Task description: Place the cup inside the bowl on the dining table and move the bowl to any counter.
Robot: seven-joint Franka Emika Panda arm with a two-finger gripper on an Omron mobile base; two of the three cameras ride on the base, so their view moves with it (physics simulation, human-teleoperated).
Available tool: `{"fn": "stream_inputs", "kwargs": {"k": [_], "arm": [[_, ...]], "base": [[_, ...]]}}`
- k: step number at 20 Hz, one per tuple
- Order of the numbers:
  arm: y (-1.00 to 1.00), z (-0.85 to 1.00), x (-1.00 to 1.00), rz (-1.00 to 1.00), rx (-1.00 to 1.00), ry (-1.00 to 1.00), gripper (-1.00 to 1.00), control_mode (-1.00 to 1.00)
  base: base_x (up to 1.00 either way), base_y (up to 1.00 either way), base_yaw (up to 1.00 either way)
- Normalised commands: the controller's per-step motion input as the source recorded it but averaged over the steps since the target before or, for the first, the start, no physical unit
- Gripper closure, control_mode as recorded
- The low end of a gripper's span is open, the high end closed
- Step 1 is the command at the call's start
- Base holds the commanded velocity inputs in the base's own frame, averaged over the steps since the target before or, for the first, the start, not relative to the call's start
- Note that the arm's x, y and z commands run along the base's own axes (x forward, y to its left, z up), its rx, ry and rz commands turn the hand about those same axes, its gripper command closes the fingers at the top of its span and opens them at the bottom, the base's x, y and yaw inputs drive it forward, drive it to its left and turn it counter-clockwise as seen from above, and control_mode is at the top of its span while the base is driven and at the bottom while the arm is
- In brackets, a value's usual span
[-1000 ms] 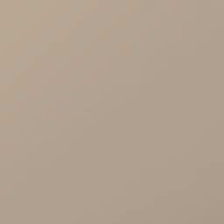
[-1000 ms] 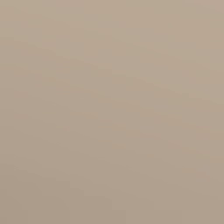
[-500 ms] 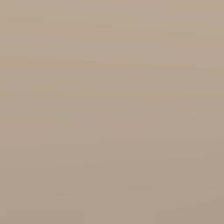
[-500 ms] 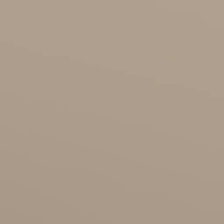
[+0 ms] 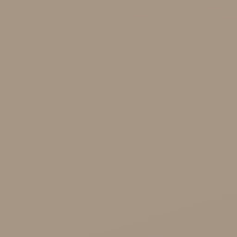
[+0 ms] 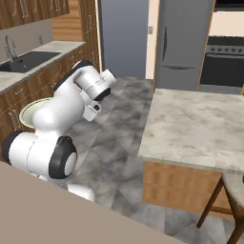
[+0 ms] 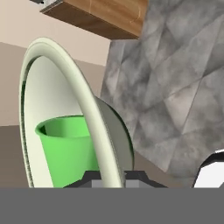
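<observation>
The cream-white bowl point(image 7: 65, 74) stands on edge in the hand view, and the bright green cup point(image 7: 70, 148) sits inside it. My gripper point(image 7: 109, 178) is shut on the bowl's rim, one dark fingertip point(image 7: 89, 177) on the inner side and the other on the outer side. In the right base view the bowl point(image 6: 27, 112) peeks out to the left of my white arm, in front of the brown cabinets under the counter point(image 6: 55, 47). The counter's black sink point(image 6: 26, 59) lies at the far left.
A marbled island top point(image 6: 200, 124) with a wooden chair point(image 6: 228, 200) fills the right. A grey fridge point(image 6: 183, 43) and an oven point(image 6: 224, 57) stand at the back. Grey tiled floor point(image 6: 119, 143) runs between. A plain beige surface point(image 6: 47, 209) blocks the near left.
The right base view was a blank beige field and now shows the kitchen, so the camera has moved. The left base view is still blank beige.
</observation>
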Motion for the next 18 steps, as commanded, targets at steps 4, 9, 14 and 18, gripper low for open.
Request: {"fn": "stream_inputs", "kwargs": {"k": [4,9,14,18], "arm": [[0.0,0.0,0.0,0.0,0.0,0.0,1.0,1.0],[0.0,0.0,0.0,0.0,0.0,0.0,1.0,1.0],[0.0,0.0,0.0,0.0,0.0,0.0,1.0,1.0],[0.0,0.0,0.0,0.0,0.0,0.0,1.0,1.0]], "base": [[1.0,0.69,0.0],[1.0,0.44,0.0],[1.0,0.44,-0.03],[1.0,0.73,-0.05]]}}
